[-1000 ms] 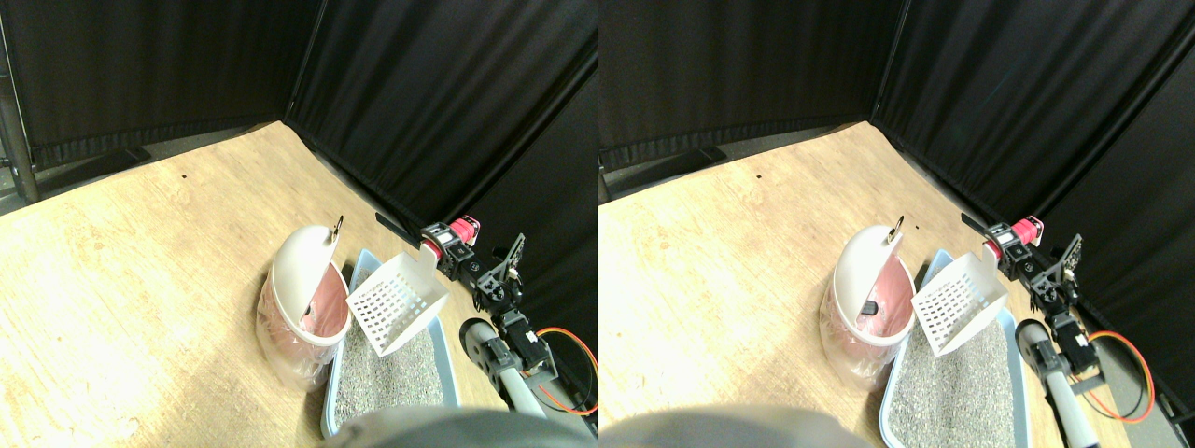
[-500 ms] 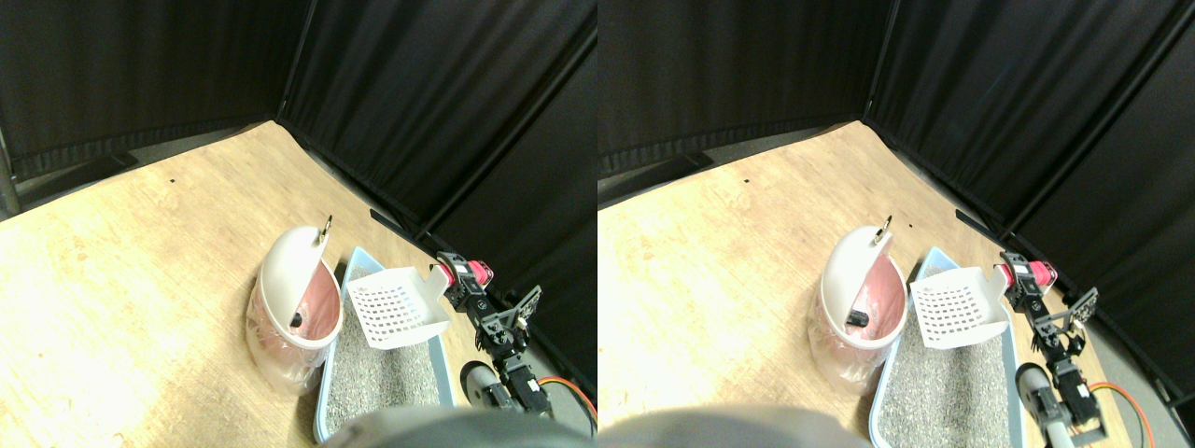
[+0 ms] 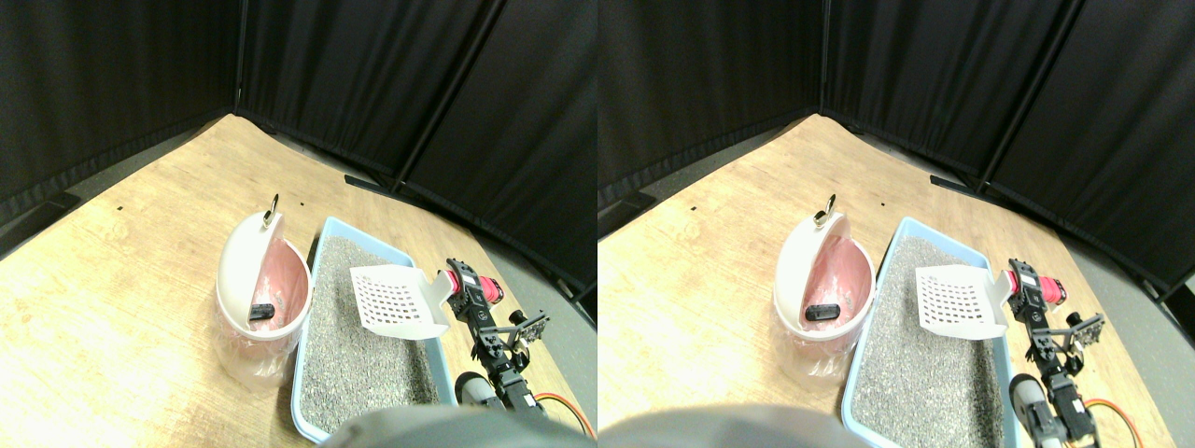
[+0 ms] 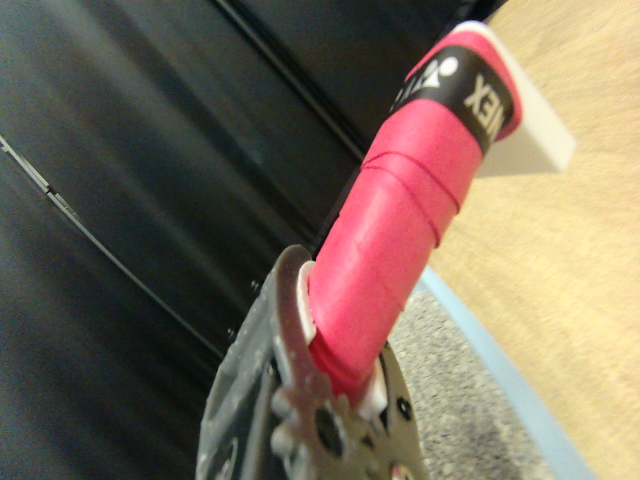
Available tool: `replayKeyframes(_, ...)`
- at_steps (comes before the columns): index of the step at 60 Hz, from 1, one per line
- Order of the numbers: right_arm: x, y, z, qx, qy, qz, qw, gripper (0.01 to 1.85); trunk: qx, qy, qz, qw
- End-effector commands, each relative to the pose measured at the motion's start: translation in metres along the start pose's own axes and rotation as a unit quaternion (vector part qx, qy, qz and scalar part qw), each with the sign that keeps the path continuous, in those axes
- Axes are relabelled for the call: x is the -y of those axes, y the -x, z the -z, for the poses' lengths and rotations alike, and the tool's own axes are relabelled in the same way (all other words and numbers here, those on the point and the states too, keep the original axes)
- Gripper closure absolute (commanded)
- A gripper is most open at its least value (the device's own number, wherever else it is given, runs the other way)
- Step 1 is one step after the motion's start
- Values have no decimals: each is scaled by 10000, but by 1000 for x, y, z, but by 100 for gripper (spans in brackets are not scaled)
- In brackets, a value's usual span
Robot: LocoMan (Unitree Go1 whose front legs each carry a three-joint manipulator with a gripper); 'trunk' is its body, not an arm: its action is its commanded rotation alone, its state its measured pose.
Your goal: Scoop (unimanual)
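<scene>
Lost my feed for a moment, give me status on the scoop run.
Right gripper on the pink-wrapped handle. Scoop empty, over the litter tray. Dark piece in the bin. Nothing obstructing.

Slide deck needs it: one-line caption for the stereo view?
White slotted scoop on the right manipulator over the blue litter tray; small black object lies in the pink-lined bin.
</scene>
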Motion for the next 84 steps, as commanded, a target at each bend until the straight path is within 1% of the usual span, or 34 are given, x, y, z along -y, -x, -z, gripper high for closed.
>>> replayKeyframes(1, 8, 0, -6, 301, -44, 175, 9994, 180, 107, -94, 312, 9994)
replayKeyframes(2, 8, 0, -6, 301, -44, 175, 9994, 180, 108, -103, 325, 9994)
replayKeyframes(3, 12, 1, -4, 244, -78, 332, 9991, 179, 115, -122, 357, 9992)
replayKeyframes(6, 17, 2, -2, 272, -68, 310, 9991, 179, 118, -150, 409, 9990)
replayKeyframes(10, 27, 5, 2, 234, -48, 438, 9988, 180, 98, -195, 491, 9986)
replayKeyframes(12, 29, 5, 3, 238, -42, 408, 9989, 180, 92, -215, 522, 9984)
replayKeyframes(16, 36, 7, 6, 128, 9, 516, 9986, 180, 90, -227, 562, 9981)
replayKeyframes(19, 43, 8, 8, 66, 29, 611, 9981, 180, 82, -240, 576, 9980)
replayKeyframes(22, 45, 9, 9, 69, 45, 657, 9978, 180, 72, -254, 583, 9979)
replayKeyframes(23, 47, 10, 11, 53, 51, 748, 9972, 180, 72, -254, 583, 9979)
replayKeyframes(28, 52, 10, 16, 13, 73, 838, 9965, 180, 55, -265, 570, 9980)
replayKeyframes(31, 53, 10, 19, -2, 32, 866, 9962, 180, 56, -263, 560, 9981)
replayKeyframes(33, 55, 10, 23, 7, 36, 814, 9967, 180, 50, -277, 554, 9981)
replayKeyframes(37, 55, 9, 29, -6, 2, 821, 9966, 180, 55, -266, 543, 9982)
replayKeyframes(52, 46, 4, 37, -93, -149, 815, 9965, 180, 32, -229, 482, 9986)
replayKeyframes(57, 45, 2, 41, -150, -170, 861, 9960, 179, -7, -213, 434, 9988)
replayKeyframes(61, 44, 1, 46, -255, -230, 1011, 9943, 178, -8, -189, 389, 9991)
replayKeyframes(65, 44, 0, 51, -277, -250, 999, 9943, 178, -25, -177, 357, 9992)
replayKeyframes(70, 41, 0, 57, -421, -249, 1083, 9929, 176, -23, -157, 335, 9993)
replayKeyframes(72, 40, 0, 59, -461, -283, 1081, 9927, 176, -26, -151, 332, 9993)
replayKeyframes(73, 40, 0, 60, -471, -297, 1050, 9929, 175, -42, -141, 328, 9994)
replayKeyframes(78, 38, 0, 63, -523, -314, 1022, 9929, 173, -28, -119, 305, 9995)
replayKeyframes(80, 38, 1, 64, -544, -298, 1027, 9928, 174, -48, -110, 292, 9995)
replayKeyframes(84, 38, 1, 64, -633, -256, 1073, 9919, 176, -42, -108, 282, 9995)
